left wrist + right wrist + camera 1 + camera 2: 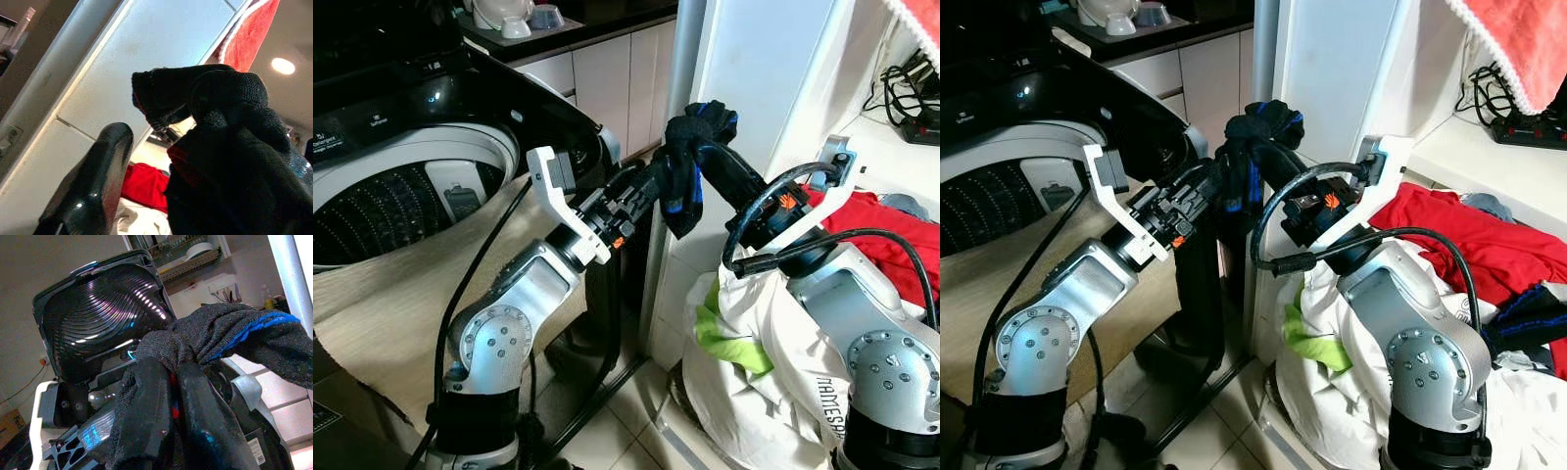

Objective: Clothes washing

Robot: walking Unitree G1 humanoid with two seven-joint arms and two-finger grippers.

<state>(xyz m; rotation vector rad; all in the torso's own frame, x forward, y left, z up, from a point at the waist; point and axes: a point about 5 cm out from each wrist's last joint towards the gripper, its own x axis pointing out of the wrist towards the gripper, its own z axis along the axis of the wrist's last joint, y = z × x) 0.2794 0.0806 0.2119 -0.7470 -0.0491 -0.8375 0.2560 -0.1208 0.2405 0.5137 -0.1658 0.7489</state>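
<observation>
Here, both arms rise in front of the robot and meet at a dark sock (688, 166), black knit with blue trim, held up in the air near the 12 o'clock of the scene, just in front of a white cabinet panel (754, 69).

The right gripper (710, 155) comes in from 4 o'clock; in the right wrist view its 2 black fingers (151, 401) lie close together with the sock's knit bunched over and between them, so it is pinching the sock.

The left gripper (651, 186) reaches in from 8 o'clock and meets the same sock. In the left wrist view 1 glossy finger (98, 176) stands free to one side while the sock covers the other side; I cannot tell whether this gripper is spread or pinching the cloth.

At 9 to 10 o'clock sits the washing machine (401, 186), a top-loader with its drum open and its dark ribbed lid (105, 318) raised, as the right wrist view shows. A beige cloth (382, 313) drapes over its front.

At 4 to 5 o'clock, below the right arm, lies a heap of laundry: a white garment (754, 372) with printed letters, a lime-green piece (724, 333) tucked into it, and a red garment (1489, 245) further toward 3 o'clock. A red towel (1518, 44) with a white edge hangs at 1 o'clock.
</observation>
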